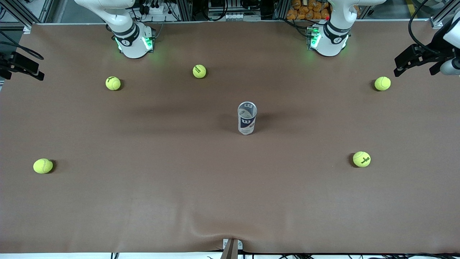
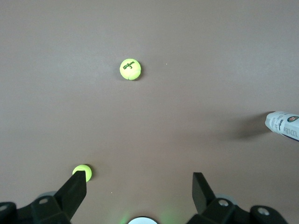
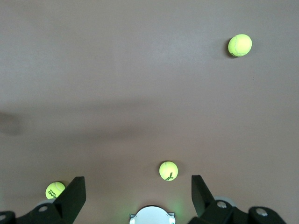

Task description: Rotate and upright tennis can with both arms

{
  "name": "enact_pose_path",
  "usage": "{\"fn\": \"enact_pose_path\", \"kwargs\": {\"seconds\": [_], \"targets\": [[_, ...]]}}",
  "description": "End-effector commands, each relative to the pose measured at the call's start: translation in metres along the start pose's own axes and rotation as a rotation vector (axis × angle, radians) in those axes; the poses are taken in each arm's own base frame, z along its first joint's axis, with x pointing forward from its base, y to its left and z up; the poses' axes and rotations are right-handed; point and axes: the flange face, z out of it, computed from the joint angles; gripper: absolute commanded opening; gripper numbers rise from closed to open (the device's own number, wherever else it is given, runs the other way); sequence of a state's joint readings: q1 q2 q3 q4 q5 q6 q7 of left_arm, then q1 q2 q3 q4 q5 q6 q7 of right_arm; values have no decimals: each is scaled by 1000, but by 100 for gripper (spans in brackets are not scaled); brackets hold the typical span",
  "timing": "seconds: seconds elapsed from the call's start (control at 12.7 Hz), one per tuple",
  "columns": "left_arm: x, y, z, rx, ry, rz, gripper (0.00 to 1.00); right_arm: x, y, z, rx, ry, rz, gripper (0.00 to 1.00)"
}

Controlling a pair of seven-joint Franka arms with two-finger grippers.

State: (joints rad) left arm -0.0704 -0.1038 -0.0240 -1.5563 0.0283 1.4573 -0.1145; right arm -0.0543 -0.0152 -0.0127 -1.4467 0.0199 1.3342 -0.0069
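Note:
The tennis can (image 1: 247,118) stands upright in the middle of the table, its silver rim on top and its navy and white label with the "W" facing the front camera. In the left wrist view only one end of the tennis can (image 2: 283,126) shows at the picture's edge. My left gripper (image 2: 139,175) hangs high over its own end of the table, open, with nothing between its fingers. My right gripper (image 3: 138,178) hangs the same way over the right arm's end of the table, open and holding nothing. Both arms rise out of the top of the front view, well away from the can.
Several yellow-green tennis balls lie scattered: two (image 1: 113,83) (image 1: 199,71) near the right arm's base, one (image 1: 43,166) nearer the front camera at that end, and two (image 1: 382,83) (image 1: 361,159) at the left arm's end. My black grippers (image 1: 413,57) (image 1: 21,66) overhang both table ends.

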Motion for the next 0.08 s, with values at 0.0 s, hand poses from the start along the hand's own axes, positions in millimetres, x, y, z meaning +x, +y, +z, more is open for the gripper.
{"fn": "enact_pose_path", "kwargs": {"seconds": [0.0], "targets": [[-8,-3,-5,-7,-4,1,100,0,-2,-7,12,11,6,100]]}}
